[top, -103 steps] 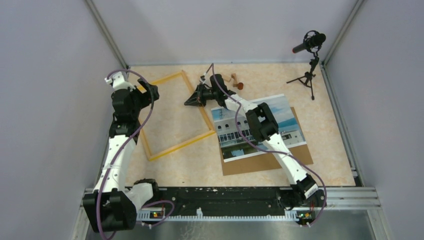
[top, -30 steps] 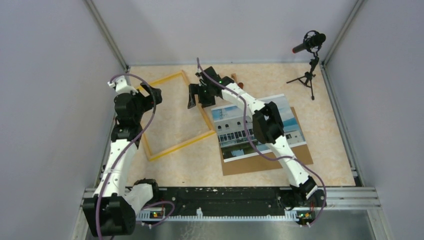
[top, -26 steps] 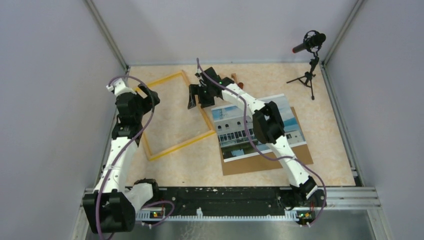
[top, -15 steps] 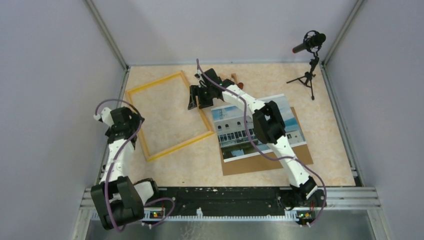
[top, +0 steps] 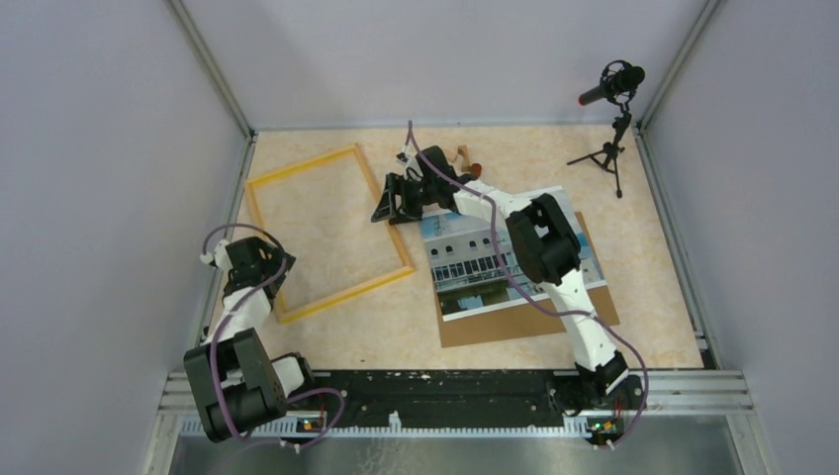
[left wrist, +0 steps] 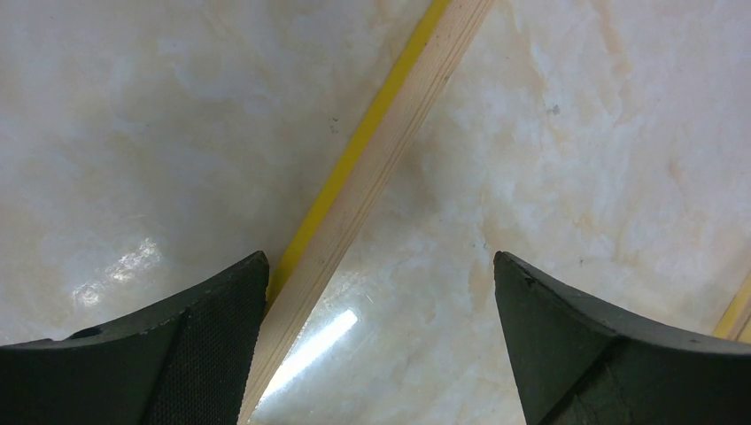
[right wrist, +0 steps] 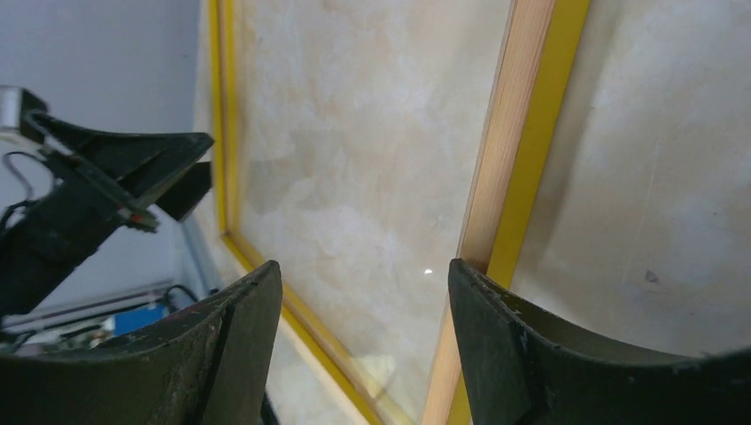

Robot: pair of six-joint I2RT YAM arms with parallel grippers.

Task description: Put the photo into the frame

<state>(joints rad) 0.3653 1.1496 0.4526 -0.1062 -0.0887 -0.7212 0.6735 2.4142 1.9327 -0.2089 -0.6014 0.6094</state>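
Note:
The yellow frame (top: 329, 233) lies flat on the table's left half. The photo (top: 514, 252) of a white building under blue sky rests to its right, partly under my right arm. My right gripper (top: 387, 209) hangs open over the frame's right bar (right wrist: 522, 133). In its wrist view the right gripper (right wrist: 363, 274) holds nothing, and the bar runs just beside one finger. Pulled back near its base, my left gripper (top: 268, 274) is over the frame's left bar (left wrist: 372, 168). That left gripper (left wrist: 381, 261) is wide open, with the bar next to its left finger.
A brown backing board (top: 554, 319) lies beneath the photo. A microphone on a tripod (top: 613, 109) stands at the back right. A small brown wooden piece (top: 467, 158) sits behind my right wrist. Grey walls close in the table on three sides.
My left arm has drawn back from the frame's far left corner towards its base. The frame has shifted slightly left. My right gripper has opened at the frame's right bar.

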